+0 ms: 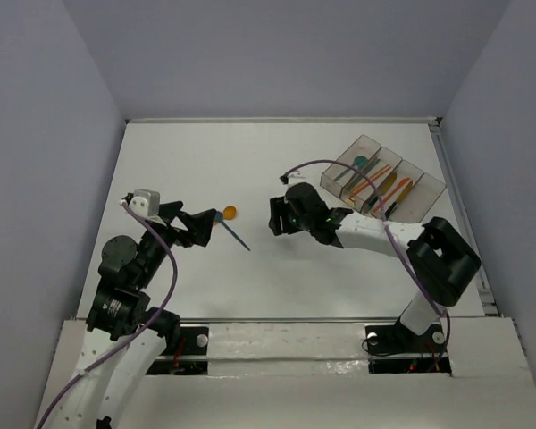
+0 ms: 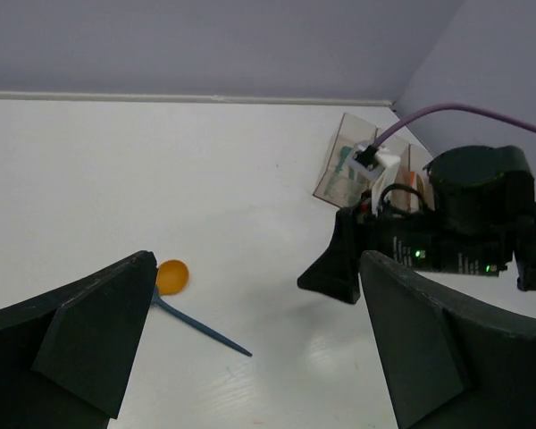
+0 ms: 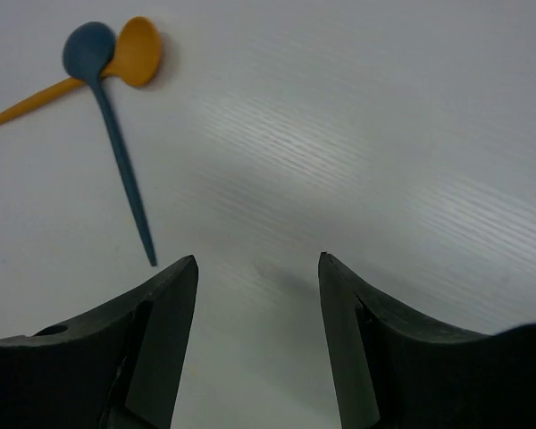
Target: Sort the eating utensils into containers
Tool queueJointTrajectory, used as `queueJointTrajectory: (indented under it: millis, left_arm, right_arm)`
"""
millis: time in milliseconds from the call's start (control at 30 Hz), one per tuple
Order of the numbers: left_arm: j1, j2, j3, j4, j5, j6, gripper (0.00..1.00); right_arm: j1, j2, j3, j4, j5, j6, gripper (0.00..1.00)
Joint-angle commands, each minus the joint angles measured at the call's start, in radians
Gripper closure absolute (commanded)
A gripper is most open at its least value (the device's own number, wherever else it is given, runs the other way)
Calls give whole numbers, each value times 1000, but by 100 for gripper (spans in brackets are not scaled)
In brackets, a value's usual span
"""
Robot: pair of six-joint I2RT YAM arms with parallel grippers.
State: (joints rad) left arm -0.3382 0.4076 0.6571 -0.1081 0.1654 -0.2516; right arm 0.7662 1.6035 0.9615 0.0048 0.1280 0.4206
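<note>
Okay, containers [image 1: 429, 198] hold orange and teal utensils [image 1: 375, 179]; my right gripper [image 3: 257, 261] hovers low over table [image 3: 384, 107], jaws wide, empty.

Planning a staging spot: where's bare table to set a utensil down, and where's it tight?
Bare: far-left table beyond the left gripper; the strip between the right gripper and the near edge. Tight: far-right corner at the containers; the gap between the grippers, where the orange spoon and blue spoon lie.

blue spoon [image 3: 121, 161] over orange spoon [image 3: 141, 63], hand [image 3: 257, 259] spread
</note>
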Motion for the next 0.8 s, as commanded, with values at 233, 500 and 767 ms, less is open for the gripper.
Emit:
queueJointTrajectory:
  millis: [233,500,767]
  left_arm:
    - [15,-99,47,12,-184,-14,1]
    - [15,-96,47,16,-170,-12,1]
    - [15,-96,47,16,-170,-11,1]
  right_arm:
    - [182,389,468,-153,30,-197,37]
    - [240,587,696,-307,42,-221,38]
    - [282,705,798,-374,76,-220,63]
